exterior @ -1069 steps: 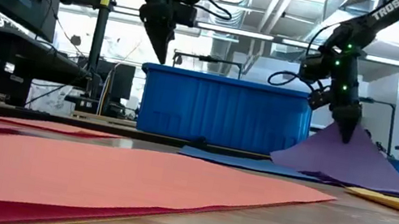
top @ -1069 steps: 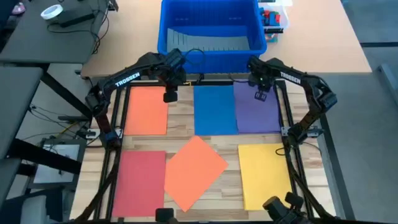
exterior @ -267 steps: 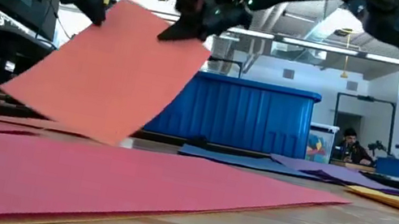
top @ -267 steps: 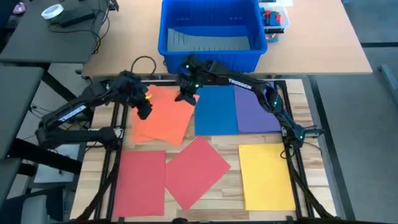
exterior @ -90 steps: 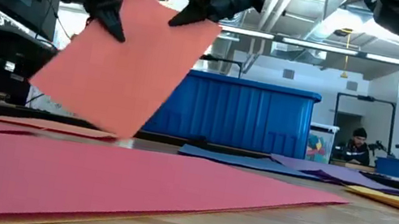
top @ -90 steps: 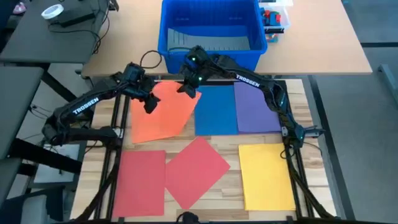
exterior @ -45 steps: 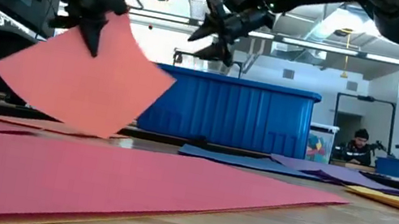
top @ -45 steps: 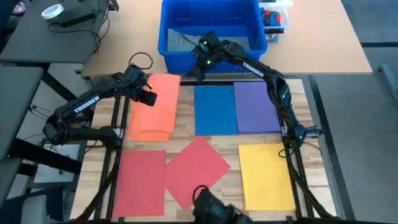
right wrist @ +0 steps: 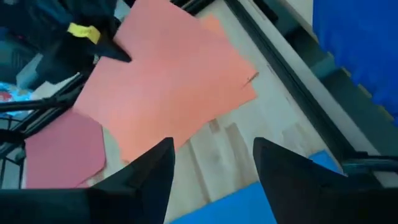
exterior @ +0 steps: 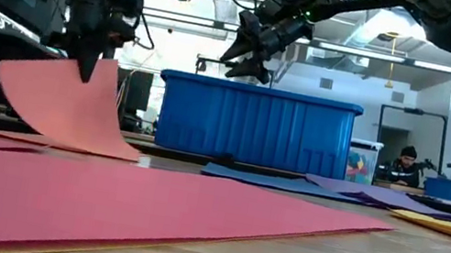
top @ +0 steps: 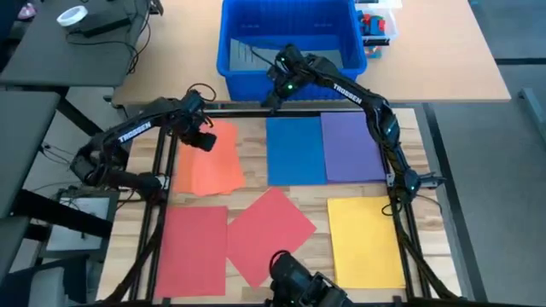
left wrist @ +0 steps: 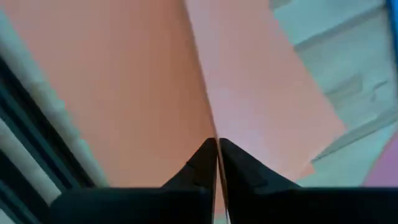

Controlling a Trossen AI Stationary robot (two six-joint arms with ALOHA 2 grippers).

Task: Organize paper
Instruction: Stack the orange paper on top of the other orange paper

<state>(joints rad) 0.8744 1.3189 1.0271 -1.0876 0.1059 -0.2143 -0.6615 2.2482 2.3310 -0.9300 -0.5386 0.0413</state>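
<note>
Orange sheet is now down near the bench's far-left corner, over another orange one, so stacking's nearly done. Left tool still pinches its edge. Right tool let go, fingers spread, up by the blue bin. Arms say TROSSEN.

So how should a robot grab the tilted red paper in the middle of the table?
The diamond-turned red paper sheet lies flat on other sheets, so there is nothing to pinch from above. Probably best to come in low from the front at its near corner, which pokes out clear of the piles beside it, lift it a little, then close the jaws on that corner.
</note>
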